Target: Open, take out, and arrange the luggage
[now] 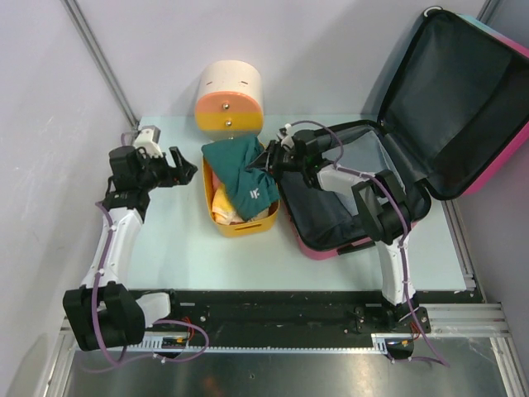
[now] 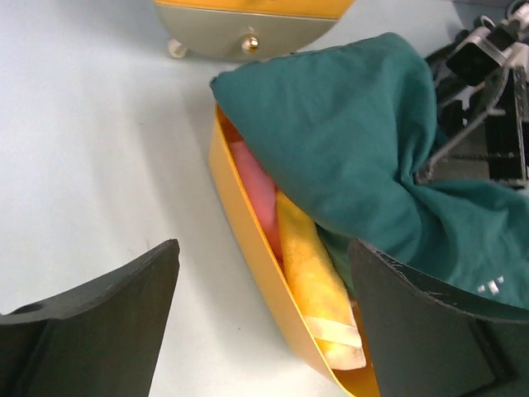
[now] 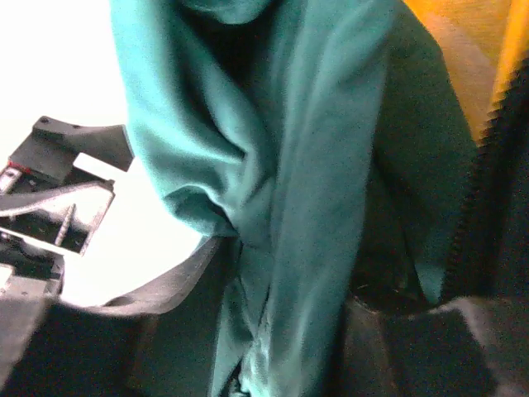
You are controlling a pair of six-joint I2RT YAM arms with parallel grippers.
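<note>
The luggage [image 1: 463,107] stands open on the right of the table, its lid raised and its black lining showing. My right gripper [image 1: 266,168] is opening on a teal garment [image 1: 242,178] over the yellow basket [image 1: 240,225]; the cloth fills the right wrist view [image 3: 289,190]. In the left wrist view the teal garment [image 2: 355,141] drapes over the yellow basket [image 2: 264,248], which holds pink and yellow folded cloth. My left gripper [image 1: 183,169] is open and empty, just left of the basket.
A cream-orange-yellow round drawer box [image 1: 229,98] stands behind the basket, and its lower edge shows in the left wrist view [image 2: 248,25]. The pale table [image 1: 165,240] runs to a black rail at the front.
</note>
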